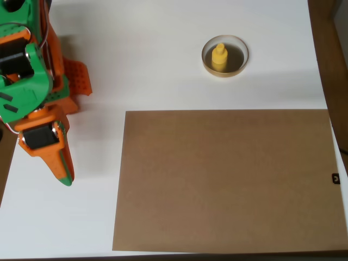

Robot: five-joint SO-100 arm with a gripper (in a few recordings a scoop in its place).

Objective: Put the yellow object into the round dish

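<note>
Inside the dish (225,55) the yellow object (219,57) stands upright; we keep our narrow, empty fingers (64,176) shut

The arm (32,81) is built of bright green and orange plastic parts, with black blocks set into the shells. The gripper (64,173) is orange with a green tip, tapering to a point. Behind it, a perforated orange plate (76,79) juts out.
</note>
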